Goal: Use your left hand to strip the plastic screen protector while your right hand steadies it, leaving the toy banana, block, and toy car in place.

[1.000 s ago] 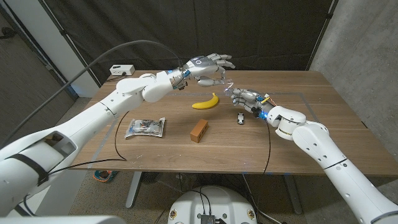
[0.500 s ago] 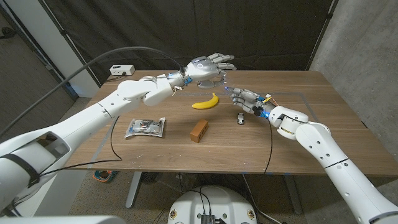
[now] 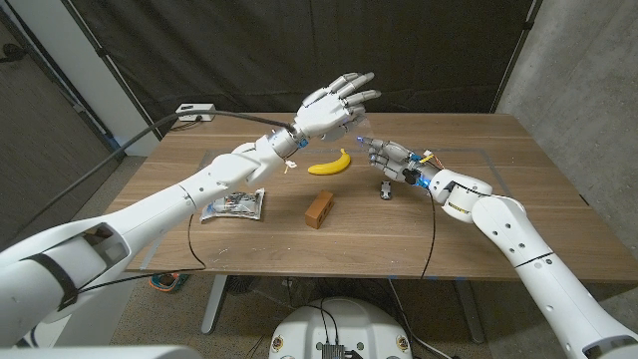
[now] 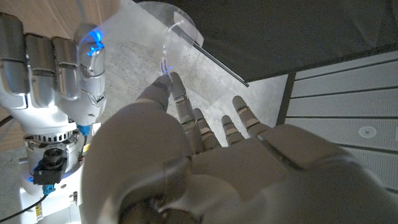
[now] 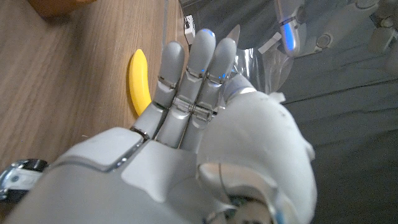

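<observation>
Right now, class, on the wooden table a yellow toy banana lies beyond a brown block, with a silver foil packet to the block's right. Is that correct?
One detail is wrong. In the head view the silver foil packet lies to the left of the brown block, not its right. The yellow toy banana does lie beyond the block on the wooden table.

This looks like a robot lab or test room set up for recording, not a home. A wooden worktop (image 3: 518, 214) stands on plain legs with black curtains (image 3: 249, 50) hung on a dark frame behind it, closing off the far side. To the right of the worktop rises a bare grey concrete wall (image 3: 573, 90). At the worktop's far left corner lies a white power strip (image 3: 196, 112), with a cable running off beside it. Thin taped lines mark a rectangle on the worktop. The small things laid out on it are toys and props.
</observation>
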`<state>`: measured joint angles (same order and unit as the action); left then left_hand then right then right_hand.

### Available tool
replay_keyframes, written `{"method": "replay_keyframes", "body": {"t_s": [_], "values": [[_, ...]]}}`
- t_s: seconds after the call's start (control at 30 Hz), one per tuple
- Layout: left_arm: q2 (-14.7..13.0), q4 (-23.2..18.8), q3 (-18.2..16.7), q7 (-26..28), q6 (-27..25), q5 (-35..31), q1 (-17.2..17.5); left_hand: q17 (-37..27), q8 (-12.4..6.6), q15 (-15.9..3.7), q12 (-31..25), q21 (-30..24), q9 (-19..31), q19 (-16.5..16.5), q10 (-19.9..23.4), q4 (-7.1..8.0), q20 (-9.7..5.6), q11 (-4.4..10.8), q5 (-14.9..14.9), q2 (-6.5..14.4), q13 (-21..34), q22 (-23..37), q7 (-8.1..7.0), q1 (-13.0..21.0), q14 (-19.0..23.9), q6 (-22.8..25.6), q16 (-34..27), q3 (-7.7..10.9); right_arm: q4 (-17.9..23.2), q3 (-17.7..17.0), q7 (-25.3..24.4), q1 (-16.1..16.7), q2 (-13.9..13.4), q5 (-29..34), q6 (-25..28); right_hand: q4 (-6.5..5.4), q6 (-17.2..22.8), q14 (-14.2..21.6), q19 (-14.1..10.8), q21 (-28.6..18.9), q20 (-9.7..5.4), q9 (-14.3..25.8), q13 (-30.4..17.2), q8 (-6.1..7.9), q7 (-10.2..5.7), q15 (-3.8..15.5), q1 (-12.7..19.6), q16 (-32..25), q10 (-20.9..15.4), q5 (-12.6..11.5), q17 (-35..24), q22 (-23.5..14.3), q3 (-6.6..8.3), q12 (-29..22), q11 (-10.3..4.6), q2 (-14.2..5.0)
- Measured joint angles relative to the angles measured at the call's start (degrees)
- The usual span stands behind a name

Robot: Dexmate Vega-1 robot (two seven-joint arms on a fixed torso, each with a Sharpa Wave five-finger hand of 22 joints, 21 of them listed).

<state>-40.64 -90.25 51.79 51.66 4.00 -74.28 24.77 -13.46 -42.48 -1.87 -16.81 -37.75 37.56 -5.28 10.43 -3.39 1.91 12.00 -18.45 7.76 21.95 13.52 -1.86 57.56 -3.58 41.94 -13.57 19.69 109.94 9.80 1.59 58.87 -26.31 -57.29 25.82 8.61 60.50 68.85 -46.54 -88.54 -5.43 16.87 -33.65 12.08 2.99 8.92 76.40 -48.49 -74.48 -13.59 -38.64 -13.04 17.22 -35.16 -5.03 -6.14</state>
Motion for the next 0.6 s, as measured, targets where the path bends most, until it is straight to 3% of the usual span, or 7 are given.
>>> {"method": "replay_keyframes", "body": {"t_s": [0.13, 0.3, 0.37, 0.6], "values": [[1.58, 2.90, 2.37, 5.07, -3.63, -0.97, -1.05, 0.00, 0.00, -0.17, -0.43, -0.41, 0.52, 0.00, 0.23, 0.24, 0.00, 0.20, -0.01, 0.00, 0.10, 0.00, 0.00, 0.00, 0.44, 0.00, 0.00, -0.24, -0.29, 0.13, 0.25, -0.22, 0.35, -0.06, -0.05, 0.00, 0.00, 0.01, 0.00, 0.00, 0.00, 0.01, 0.00, -0.04, 0.00, 0.00, 0.00, 0.00, 0.00, -0.21, 0.00, 0.17, 0.00, 0.00, 0.00, 0.00], [2.50, 4.58, 3.65, 8.19, -5.25, -2.31, -1.71, 0.00, 0.00, -0.17, -0.44, -0.85, 0.79, 0.07, 0.69, 0.24, -0.06, 0.24, -0.23, -0.30, 0.31, 0.00, 0.00, -0.30, 0.44, 0.00, -0.22, -0.24, -0.57, 0.29, 0.32, -0.48, 0.69, -0.06, -0.11, 0.00, 0.00, 0.03, 0.00, 0.00, 0.00, 0.04, 0.00, -0.11, 0.00, 0.01, 0.00, 0.40, -0.09, -0.23, -0.16, 0.27, 0.00, 0.03, 0.09, 0.00], [3.90, 7.09, 4.54, 9.34, -5.59, -3.62, -2.45, 0.00, -0.01, 0.04, -0.85, -0.85, 0.51, 0.23, 0.74, 0.24, -0.22, 0.28, -0.24, -0.30, 0.53, 0.01, 0.01, -0.30, 0.66, 0.01, -0.22, -0.24, -0.73, 0.37, 0.49, -0.64, 0.81, -0.07, -0.21, 0.00, 0.00, 0.17, 0.00, 0.00, 0.00, 0.04, 0.00, -0.11, 0.00, -0.03, 0.00, 0.40, -0.10, -0.23, -0.25, 0.27, 0.00, 0.12, 0.09, 0.00], [5.60, 10.16, 4.64, 11.06, -5.78, -7.27, -3.15, 0.01, -2.43, 0.00, -1.68, -1.32, -2.34, 0.96, 2.39, -0.33, -0.94, 0.50, -0.36, -1.17, 1.06, -0.17, 0.36, -0.03, 2.05, 0.96, -0.41, -0.81, -1.28, 0.54, 0.75, -1.23, 1.10, -0.11, -0.21, 0.00, -0.01, 0.18, -0.31, 0.00, -0.31, -0.19, -0.05, -0.19, 0.01, -0.03, 0.00, 0.61, -0.12, -0.23, -0.26, 0.54, 0.00, 0.21, 0.09, 0.00]]}}
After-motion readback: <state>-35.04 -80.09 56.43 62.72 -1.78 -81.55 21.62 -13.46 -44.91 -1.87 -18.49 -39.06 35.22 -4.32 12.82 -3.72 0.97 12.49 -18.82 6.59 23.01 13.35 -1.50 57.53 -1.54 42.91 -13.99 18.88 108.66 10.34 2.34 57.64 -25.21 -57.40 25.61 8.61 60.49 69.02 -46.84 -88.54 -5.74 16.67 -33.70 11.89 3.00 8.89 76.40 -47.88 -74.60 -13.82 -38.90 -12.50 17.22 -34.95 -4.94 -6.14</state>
